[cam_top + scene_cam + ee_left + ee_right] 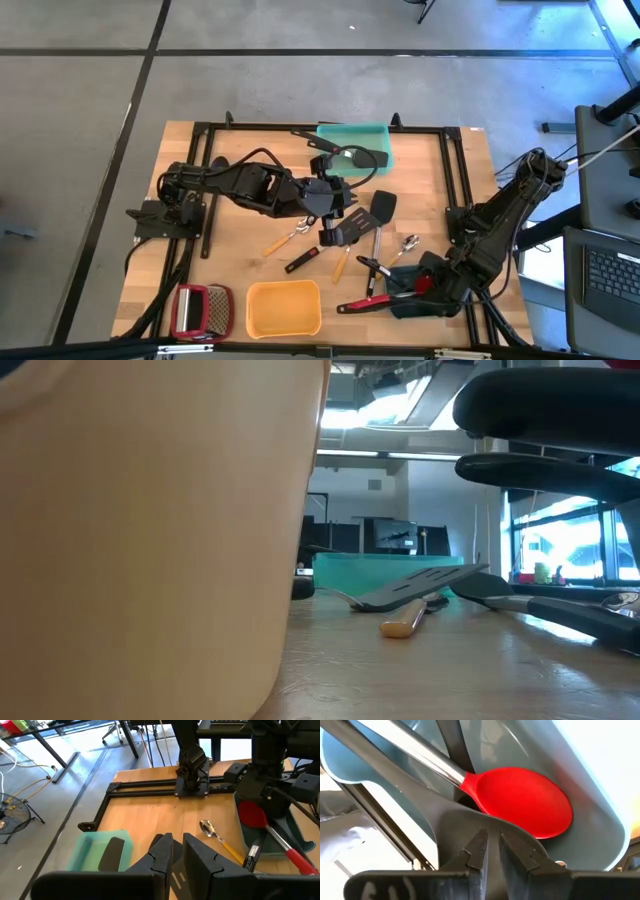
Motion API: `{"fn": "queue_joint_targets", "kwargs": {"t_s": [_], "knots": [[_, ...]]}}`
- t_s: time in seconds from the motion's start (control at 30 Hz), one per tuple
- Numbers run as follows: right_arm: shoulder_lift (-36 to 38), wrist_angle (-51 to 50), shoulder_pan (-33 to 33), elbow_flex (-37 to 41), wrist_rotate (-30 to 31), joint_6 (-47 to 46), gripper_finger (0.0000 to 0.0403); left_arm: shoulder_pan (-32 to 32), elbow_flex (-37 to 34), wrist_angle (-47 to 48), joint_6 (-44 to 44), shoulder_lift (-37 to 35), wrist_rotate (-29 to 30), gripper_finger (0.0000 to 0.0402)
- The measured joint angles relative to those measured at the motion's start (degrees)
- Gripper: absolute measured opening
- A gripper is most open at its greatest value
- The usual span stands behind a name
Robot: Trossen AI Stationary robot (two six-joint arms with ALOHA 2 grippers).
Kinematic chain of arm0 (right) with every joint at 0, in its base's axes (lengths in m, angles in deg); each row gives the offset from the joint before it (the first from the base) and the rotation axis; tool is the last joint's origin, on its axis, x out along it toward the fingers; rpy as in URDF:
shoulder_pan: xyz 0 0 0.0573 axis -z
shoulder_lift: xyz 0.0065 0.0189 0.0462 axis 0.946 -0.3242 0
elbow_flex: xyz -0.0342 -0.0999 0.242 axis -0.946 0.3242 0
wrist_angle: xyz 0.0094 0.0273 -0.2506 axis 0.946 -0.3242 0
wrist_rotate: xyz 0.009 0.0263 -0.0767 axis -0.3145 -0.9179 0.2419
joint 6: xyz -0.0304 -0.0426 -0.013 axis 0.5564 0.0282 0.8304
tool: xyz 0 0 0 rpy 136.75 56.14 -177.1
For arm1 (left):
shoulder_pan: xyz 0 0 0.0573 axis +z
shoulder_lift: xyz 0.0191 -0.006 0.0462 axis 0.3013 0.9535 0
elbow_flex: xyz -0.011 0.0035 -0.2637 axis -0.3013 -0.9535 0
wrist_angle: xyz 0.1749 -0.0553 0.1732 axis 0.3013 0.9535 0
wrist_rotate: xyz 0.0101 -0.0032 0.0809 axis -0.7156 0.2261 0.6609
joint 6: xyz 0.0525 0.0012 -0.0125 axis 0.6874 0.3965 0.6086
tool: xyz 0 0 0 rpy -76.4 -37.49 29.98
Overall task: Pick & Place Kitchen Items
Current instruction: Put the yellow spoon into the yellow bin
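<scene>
**Task items.** The red spoon lies in the grey-blue tray at the near right of the table. Its bowl points right and its metal shaft runs left over the tray rim. A grey utensil lies in the same tray, just in front of the spoon's bowl.

The other utensils are spread loose at mid-table:
- a black spatula
- a slotted turner just left of the spatula
- a small metal spoon to the right
- two orange-handled tools nearer the front

One black utensil lies in the teal tray at the far centre.

**Grippers.** The right gripper hangs over the grey-blue tray. Its fingers are drawn almost together and nothing is seen between them. The left gripper is at mid-table above the turner. Its fingers are also nearly closed and nothing is visible in the gap.

**Markings.** A black handle at the grey-blue tray carries a white label, too small to read.

**Surface and room.**
- The table is light wood with a black frame.
- A yellow tray stands at the near edge, with a red-framed grater to its left.
- The floor is grey with dark lines.
- A laptop sits beyond the right edge.
- Windows and ceiling lights show behind the table.
</scene>
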Motion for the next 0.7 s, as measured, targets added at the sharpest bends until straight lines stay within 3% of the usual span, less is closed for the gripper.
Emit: {"fn": "queue_joint_targets", "kwargs": {"t_s": [0.3,0.53,0.7], "knots": [[0.0,-10.5,2.6,-10.2,8.4,3.8,0.0048,0.0,0.0,2.9,-0.7,0.0,0.0,0.0035],[0.1,-16.2,5.2,-20.3,19.2,9.5,0.0048,2.2,0.0,9.5,-12.9,0.0,1.0,0.0032],[0.1,-13.6,7.8,-22.7,21.3,15.2,0.0048,4.6,-5.1,13.0,-17.3,0.0,-3.2,0.0012]]}}
